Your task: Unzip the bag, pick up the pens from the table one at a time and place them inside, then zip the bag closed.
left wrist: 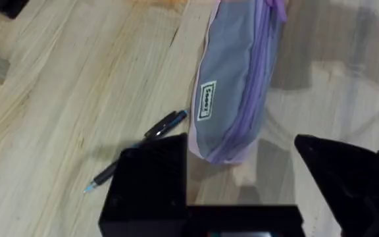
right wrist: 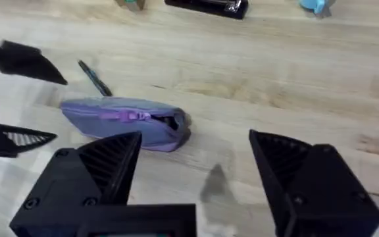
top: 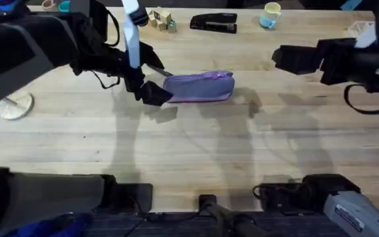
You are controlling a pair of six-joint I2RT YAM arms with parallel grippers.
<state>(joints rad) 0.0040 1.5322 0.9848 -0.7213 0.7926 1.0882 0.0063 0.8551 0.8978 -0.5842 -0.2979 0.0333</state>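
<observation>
Left gripper [left wrist: 242,181] open at the bag's [top: 199,86] 9 o'clock end; pen [left wrist: 137,150] lies beside it on the table [top: 189,145]. Right gripper [right wrist: 196,178] open, at 3 o'clock, well apart. I'd pin that end, then pull the zipper.

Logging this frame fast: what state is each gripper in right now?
Left gripper: open, holding nothing, at the end of the bag.
Right gripper: open, holding nothing, off the bag.
</observation>
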